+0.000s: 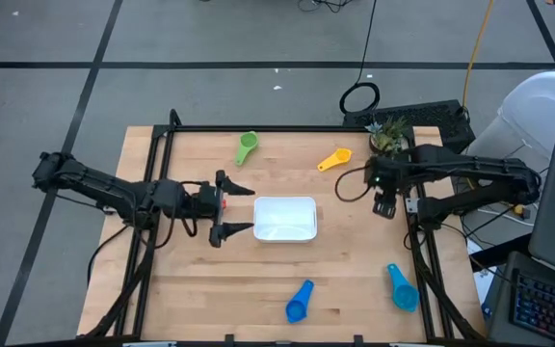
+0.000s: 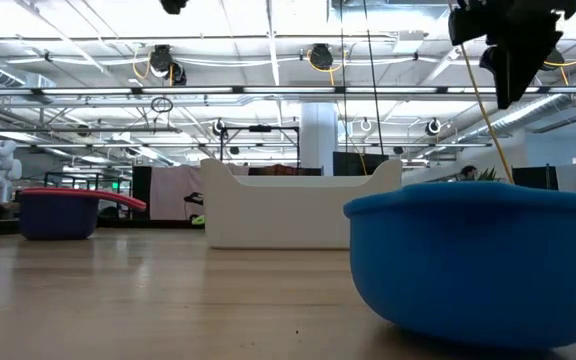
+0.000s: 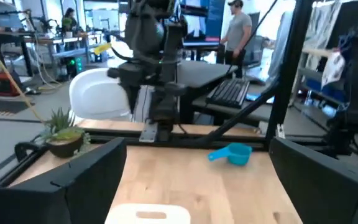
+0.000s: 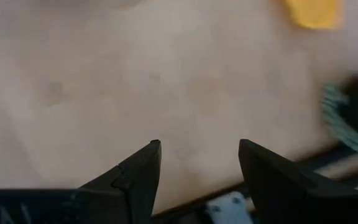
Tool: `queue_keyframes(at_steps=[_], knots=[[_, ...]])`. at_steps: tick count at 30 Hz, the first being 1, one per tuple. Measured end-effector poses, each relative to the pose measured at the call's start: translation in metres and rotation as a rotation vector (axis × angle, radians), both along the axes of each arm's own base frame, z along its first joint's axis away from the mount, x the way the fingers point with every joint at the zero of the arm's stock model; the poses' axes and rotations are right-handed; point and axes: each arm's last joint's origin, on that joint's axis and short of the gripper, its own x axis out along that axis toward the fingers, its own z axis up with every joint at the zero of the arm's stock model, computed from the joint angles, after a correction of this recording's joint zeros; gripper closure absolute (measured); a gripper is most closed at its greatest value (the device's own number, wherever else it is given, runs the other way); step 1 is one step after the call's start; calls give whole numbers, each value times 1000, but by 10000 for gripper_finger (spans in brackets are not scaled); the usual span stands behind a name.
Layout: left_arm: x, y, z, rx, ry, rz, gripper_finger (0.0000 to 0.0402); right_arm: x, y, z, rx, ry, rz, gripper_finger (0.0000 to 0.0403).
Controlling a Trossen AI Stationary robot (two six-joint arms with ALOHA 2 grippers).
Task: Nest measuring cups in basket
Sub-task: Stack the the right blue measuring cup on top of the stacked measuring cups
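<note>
Since the measuring cups look light, stiff and slick, pinch the flat handle; both pincers, left pincer and right pincer, gape empty.

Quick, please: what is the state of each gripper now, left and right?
Left gripper: open, empty, beside the basket.
Right gripper: open, empty, above bare table.

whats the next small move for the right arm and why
Probably ease the right claw toward the yellow cup and lower over it. The claw is open and empty above bare table, that cup lies nearest, and the white basket holds nothing yet.
</note>
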Motion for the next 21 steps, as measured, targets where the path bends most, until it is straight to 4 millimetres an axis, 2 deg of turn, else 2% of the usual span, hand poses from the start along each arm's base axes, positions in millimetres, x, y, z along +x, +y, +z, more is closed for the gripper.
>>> queue_keyframes(at_steps=[3, 6, 10, 14, 18, 21], knots=[[-3, 2, 1, 6, 8, 56, 5, 9, 12, -4, 65, 8, 119, 195], [-7, 5, -4, 32, 85, 125, 5, 14, 29, -12, 140, 115, 250, 195], [-11, 7, -2, 37, 80, 132, 5, 17, 59, -25, 208, 285, 394, 195], [-13, 5, 2, 51, 46, 121, 5, 22, 92, -36, 253, 341, 514, 195], [-13, 2, 3, 63, 43, 105, 5, 30, 121, -47, 328, 337, 570, 195], [-14, 0, 3, 66, 43, 99, 5, 32, 137, -56, 360, 359, 573, 195]])
